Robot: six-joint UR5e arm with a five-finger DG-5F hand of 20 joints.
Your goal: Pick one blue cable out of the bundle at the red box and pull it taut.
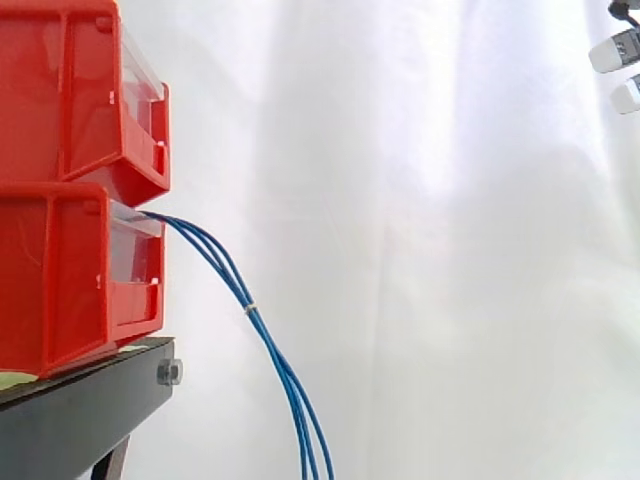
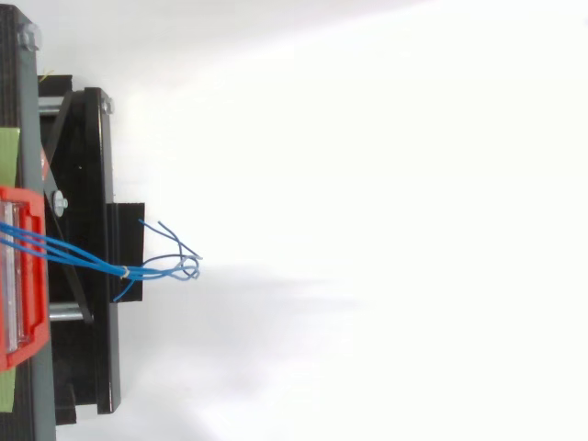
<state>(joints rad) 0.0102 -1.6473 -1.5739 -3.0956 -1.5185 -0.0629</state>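
- Hanging out of the front of the lower red plastic bin (image 1: 60, 290): a bundle of thin blue sheathed cables (image 1: 225, 270). Above it a second red plastic bin (image 1: 70, 90), both on a black metal stand (image 1: 80, 410) before a white curtain (image 1: 420, 250).
- Bound partway down by a small pale tie (image 1: 250, 308); spread a little at the bin mouth, pinched together at the tie, slightly parted again below it.
- Probably light, limp and smooth-skinned: sagging under own weight, likely to slip through a loose pinch and to drag neighbouring strands along.
- Best taken, by this judgement, past the tie, where single strands stand apart. In the top view, loose ends (image 2: 179, 257) fanned and curled just beyond it.
- Long axis in the side view: out from the bin mouth toward the right, then bending steeply down and off the lower edge.
- From above: running from the bin at the left toward the right, across the stand's edge, free ends curling back toward the bin.
- Robot hand (image 1: 622, 50) in the upper right corner of the side view, well apart from the cables, touching nothing visible. Open.
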